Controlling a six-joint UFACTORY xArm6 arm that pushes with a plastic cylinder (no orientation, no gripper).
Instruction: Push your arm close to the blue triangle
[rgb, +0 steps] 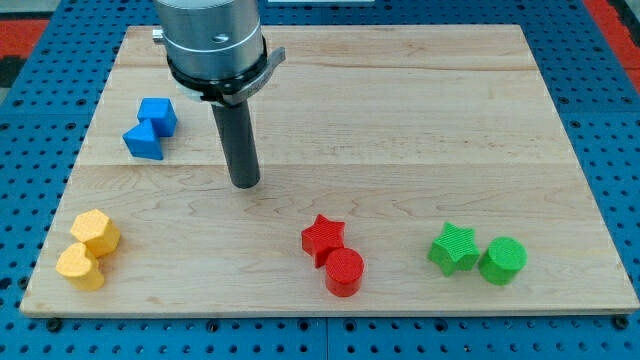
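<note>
Across nearly the whole view lies the wooden board (400, 120), resting on a blue pegboard (620, 150). From the view's top, my arm's grey cylindrical housing (212, 40) comes down and narrows into the dark rod (237, 140). This rig carries no claw, so nothing is clenched or released; my tip (244, 184) rests on bare wood.

Toward the view's left of my tip, near but apart from it, sits the blue triangle (143, 141), touching the blue cube (158, 115) just above it.

Along the view's bottom are 3 pairs, each touching: the green star (453, 248) and green cylinder (502, 260) at the right, the red star (323, 238) and red cylinder (344, 272) in the middle, and 2 yellow blocks (95, 233) (79, 267) at the left, their shapes unclear.
</note>
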